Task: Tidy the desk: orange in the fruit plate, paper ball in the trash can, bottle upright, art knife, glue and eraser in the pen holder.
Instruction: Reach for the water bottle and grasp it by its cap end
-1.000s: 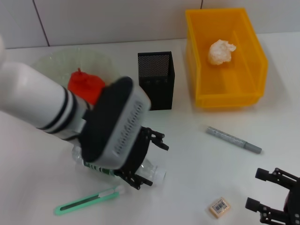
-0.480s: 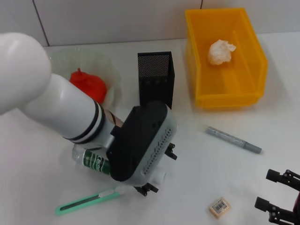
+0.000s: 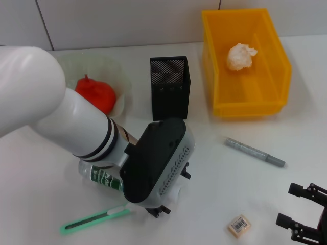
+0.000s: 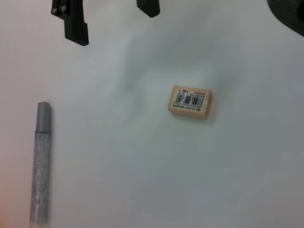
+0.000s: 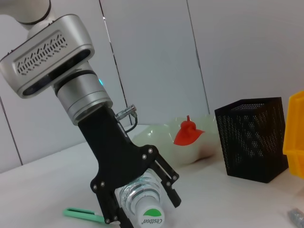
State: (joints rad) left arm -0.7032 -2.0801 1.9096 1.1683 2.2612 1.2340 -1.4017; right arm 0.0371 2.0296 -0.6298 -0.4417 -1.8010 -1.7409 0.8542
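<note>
Left gripper (image 5: 137,199): I see fingers spread astride the lying bottle (image 5: 142,211), unclamped.
Advice: close squarely before righting.
Right gripper (image 3: 306,214): open, empty.

A clear plastic bottle (image 5: 142,209) with a green label and white cap lies on its side. The orange (image 3: 95,94) sits in the clear fruit plate (image 3: 118,76). A white paper ball (image 3: 241,56) rests in the yellow bin (image 3: 276,81). The black mesh pen holder (image 3: 170,87) stands upright. A green art knife (image 3: 92,219), grey glue stick (image 3: 254,152) and tan eraser (image 3: 239,225) lie flat.
</note>
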